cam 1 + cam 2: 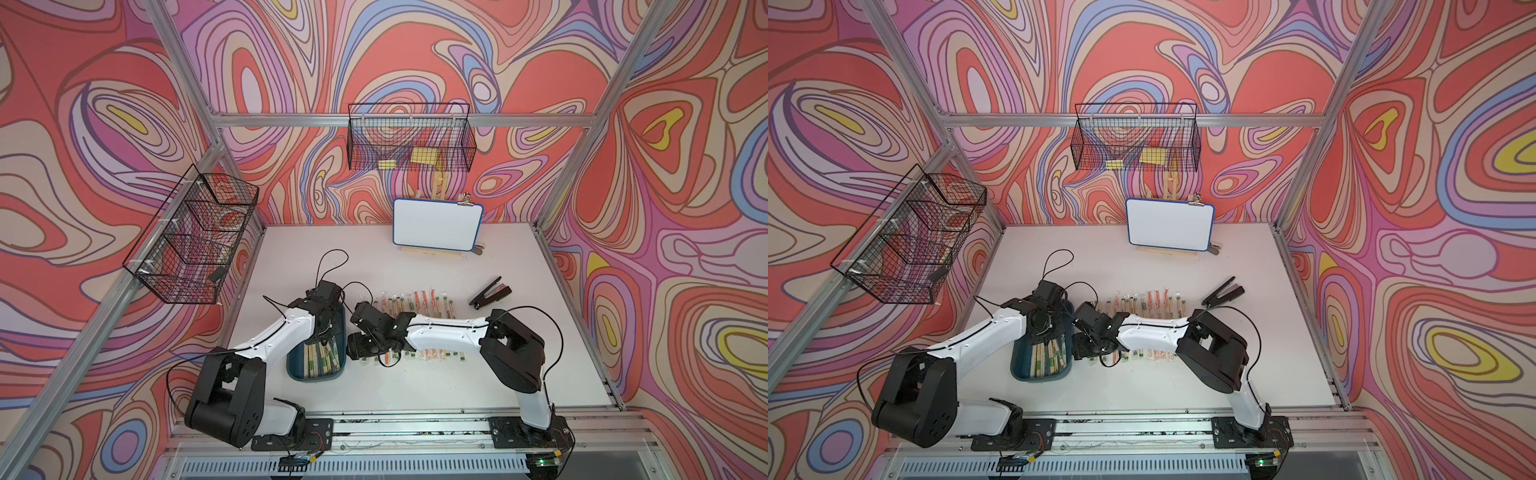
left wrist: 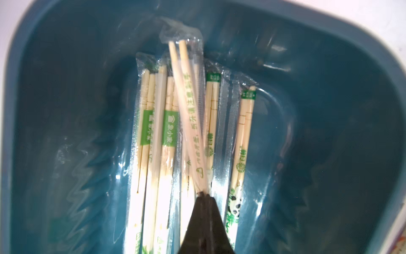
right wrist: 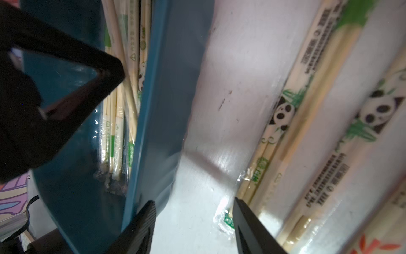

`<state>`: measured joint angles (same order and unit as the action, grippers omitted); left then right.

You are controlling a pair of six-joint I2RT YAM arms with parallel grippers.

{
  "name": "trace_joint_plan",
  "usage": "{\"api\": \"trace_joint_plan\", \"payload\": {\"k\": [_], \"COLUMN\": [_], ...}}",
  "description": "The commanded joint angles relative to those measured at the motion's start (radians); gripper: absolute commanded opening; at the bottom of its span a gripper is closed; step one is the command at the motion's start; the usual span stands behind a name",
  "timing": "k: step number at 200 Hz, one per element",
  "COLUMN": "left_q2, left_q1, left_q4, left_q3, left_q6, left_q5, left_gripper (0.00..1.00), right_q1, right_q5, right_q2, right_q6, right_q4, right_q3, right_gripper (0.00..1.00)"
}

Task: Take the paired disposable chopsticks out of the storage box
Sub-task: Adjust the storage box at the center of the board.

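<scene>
Grasp made inside the storage box (image 2: pixel 318 57); the lift-out comes next.

The left gripper (image 2: pixel 203 195) is clenched on one sleeved chopstick pair (image 2: pixel 189 114), which slants out from its tips across the other pairs (image 2: pixel 153 132) lying flat ahead of the jaws. Only the left wrist view shows this pinch; in both top views the arm hides it. I'd judge the next move a straight raise clear of the low wall. The right gripper (image 3: pixel 193 206) hangs released and empty just outside that wall; beyond it a row of pairs (image 1: pixel 415 305) lies on the table (image 1: pixel 415 386).

Sleeved pale chopstick pairs (image 2: pixel 158 136) lengthwise in teal storage box (image 2: pixel 329 110), one tilted.
</scene>
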<state>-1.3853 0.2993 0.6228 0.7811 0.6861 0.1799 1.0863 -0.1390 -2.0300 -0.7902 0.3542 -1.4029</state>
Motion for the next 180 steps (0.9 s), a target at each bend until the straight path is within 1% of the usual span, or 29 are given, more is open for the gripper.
{"api": "trace_joint_plan", "payload": {"k": [1,45,144,173,180], "left_q2": [0.012,0.011,0.061,0.038,0.024], "left_q1": [-0.008,-0.007,-0.008,-0.007,-0.007], "left_q4": [0.038,0.023,0.05,0.057,0.056], "left_q3": [0.027,0.023,0.041,0.046,0.046], "left_q6": [-0.016,-0.017,-0.033,-0.029,-0.024], "left_q5": [0.02,0.014,0.035,0.042,0.043], "left_gripper": [0.0,0.0,0.0,0.0,0.12], "right_q1": [0.01,0.011,0.011,0.011,0.011], "right_q5": [-0.004,-0.002,0.006,0.007,0.006], "right_q2": [-0.023,-0.025,-0.022,-0.024,-0.024], "right_q6": [0.006,0.006,0.012,0.012,0.012], "right_q4": [0.003,0.005,0.01,0.01,0.011], "right_q3": [-0.022,-0.024,-0.021,-0.021,-0.021], "right_gripper": [0.61,0.61,0.61,0.61,0.61]}}
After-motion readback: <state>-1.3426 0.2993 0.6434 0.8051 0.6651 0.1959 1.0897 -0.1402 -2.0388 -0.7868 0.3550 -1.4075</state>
